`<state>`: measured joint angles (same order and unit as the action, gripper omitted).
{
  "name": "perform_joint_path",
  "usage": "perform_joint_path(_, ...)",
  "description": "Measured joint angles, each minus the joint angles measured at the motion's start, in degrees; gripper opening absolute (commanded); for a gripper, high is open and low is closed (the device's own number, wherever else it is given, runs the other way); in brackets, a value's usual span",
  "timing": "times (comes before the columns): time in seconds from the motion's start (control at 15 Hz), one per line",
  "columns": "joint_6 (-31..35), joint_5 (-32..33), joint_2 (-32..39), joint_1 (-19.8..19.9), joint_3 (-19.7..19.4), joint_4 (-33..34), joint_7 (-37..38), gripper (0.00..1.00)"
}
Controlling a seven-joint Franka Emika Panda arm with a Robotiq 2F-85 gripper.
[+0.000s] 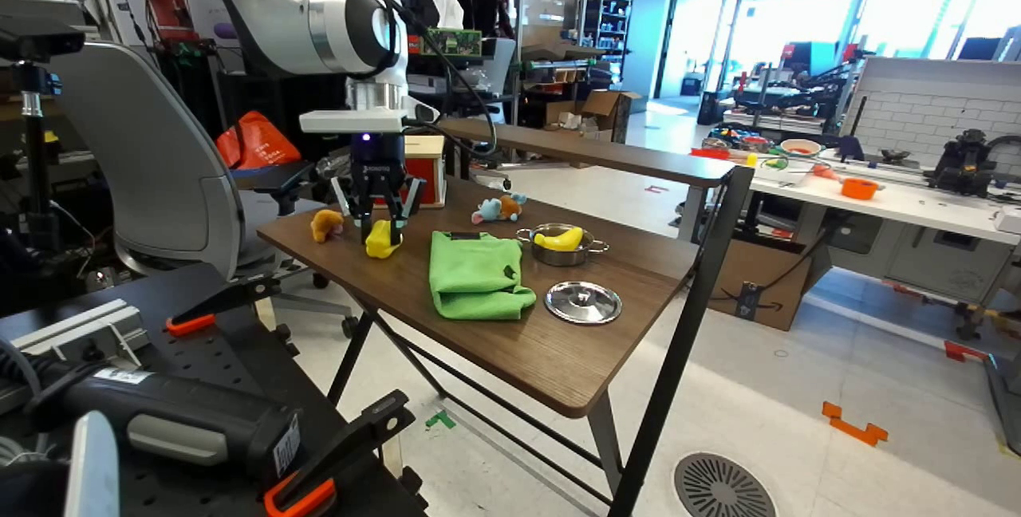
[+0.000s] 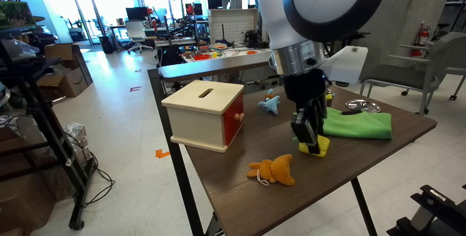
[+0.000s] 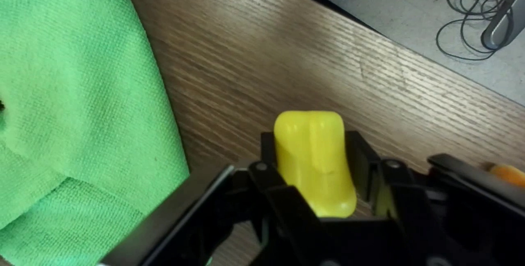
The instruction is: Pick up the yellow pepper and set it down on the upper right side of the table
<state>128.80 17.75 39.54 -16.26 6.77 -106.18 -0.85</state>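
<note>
Two fingers (image 3: pixel 361 155) of the gripper (image 1: pixel 381 236) are clamped on the yellow pepper (image 3: pixel 309 151), 1 per side; it's rested on the table (image 1: pixel 542 357). Arm (image 1: pixel 347 30) is bent, w/ gripper pointed down; its upper pt. is cut off in both exterior views. Pepper's near end is partly hidden in wrist view.

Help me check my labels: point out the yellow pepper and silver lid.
Yellow pepper (image 3: pixel 313 162), in the wrist view, middle of its body.
Silver lid (image 1: pixel 583 305), in an exterior view, its shiny round top.
</note>
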Motion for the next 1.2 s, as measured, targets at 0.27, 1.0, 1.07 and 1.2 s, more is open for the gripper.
perform_joint_path(0.27, -1.2, 0.0, 0.0, 0.0, -0.3, 1.1, 0.0, 0.19)
perform_joint_path(1.0, -2.2, -4.2, -10.0, 7.5, -3.9, 3.2, 1.5, 0.19)
perform_joint_path(1.07, -2.2, -5.0, -10.5, 8.6, -4.4, 3.6, 1.6, 0.19)
perform_joint_path(1.2, -2.3, -6.9, -10.6, 10.6, -5.3, 4.7, 1.7, 0.19)
